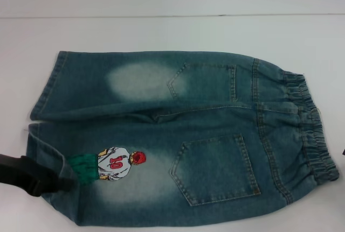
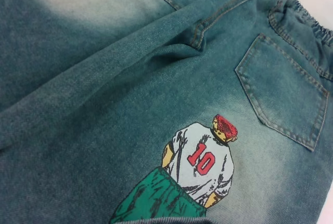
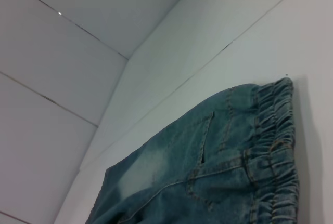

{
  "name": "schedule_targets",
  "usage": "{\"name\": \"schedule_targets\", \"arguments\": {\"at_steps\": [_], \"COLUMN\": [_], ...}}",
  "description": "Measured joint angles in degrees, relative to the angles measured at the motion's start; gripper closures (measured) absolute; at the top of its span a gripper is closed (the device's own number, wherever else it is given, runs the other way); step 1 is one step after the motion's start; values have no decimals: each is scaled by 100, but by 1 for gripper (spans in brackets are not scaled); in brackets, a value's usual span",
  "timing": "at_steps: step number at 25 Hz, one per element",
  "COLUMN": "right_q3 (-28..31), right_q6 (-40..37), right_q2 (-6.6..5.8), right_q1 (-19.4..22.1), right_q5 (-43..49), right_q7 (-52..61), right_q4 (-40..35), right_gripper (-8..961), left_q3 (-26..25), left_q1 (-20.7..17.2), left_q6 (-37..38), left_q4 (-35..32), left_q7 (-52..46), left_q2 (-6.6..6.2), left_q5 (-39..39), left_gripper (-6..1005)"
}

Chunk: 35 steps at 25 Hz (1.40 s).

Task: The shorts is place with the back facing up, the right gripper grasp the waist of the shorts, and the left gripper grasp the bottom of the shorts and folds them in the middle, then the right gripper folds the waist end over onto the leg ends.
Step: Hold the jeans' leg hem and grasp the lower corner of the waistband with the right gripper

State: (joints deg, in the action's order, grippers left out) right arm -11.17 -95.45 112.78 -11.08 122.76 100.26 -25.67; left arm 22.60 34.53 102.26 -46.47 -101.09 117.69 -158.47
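The shorts (image 1: 178,140) lie flat, back up, across the middle of the white table (image 1: 161,33), waist (image 1: 312,129) toward the table's right edge and leg hems (image 1: 46,135) toward its left edge. Both back pockets show, and the footballer print (image 1: 116,163) sits on the near leg, close to the front edge.

The left gripper (image 1: 56,184) is at the near-left corner of the garment, its black tip touching the denim at the near leg's hem, just beside the print's green part. Whether its fingers are wide, narrow or already pinching cloth I can't tell (the tip merges w/ the fabric, and its wrist cam shows only denim and print). The right gripper isn't clearly in view; its wrist cam looks across the elastic waistband from the table's right side, so it's prob. hovering near there. Finger state unknown too.

Step in hand, I'd judge: the opening grasp, w/ no fold made yet. Next move calls for a firm pinch on the hem by the left, a matching pinch on the waistband by the right, then lifting both together to fold the near half onto the far half.
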Motion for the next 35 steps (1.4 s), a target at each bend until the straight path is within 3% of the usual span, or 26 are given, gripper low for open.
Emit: {"name": "schedule_targets", "arguments": {"at_steps": [14,35], "right_q3": [-8,-47], "right_q6": [142,-31], "right_q2": [17,7], "right_q1": [-196,-178], "right_q5": [205,223], "right_q7": [41,133], "right_q4": [62,141], "right_gripper": [38,37], "left_q3": [-2,-2], "left_q1": [1,-1], "left_q6": [-22,-57], "left_q4": [8,7], "left_q7": [26,74], "left_q2": [7,-7], "left_q5": [0,0], "left_gripper": [945,945]}}
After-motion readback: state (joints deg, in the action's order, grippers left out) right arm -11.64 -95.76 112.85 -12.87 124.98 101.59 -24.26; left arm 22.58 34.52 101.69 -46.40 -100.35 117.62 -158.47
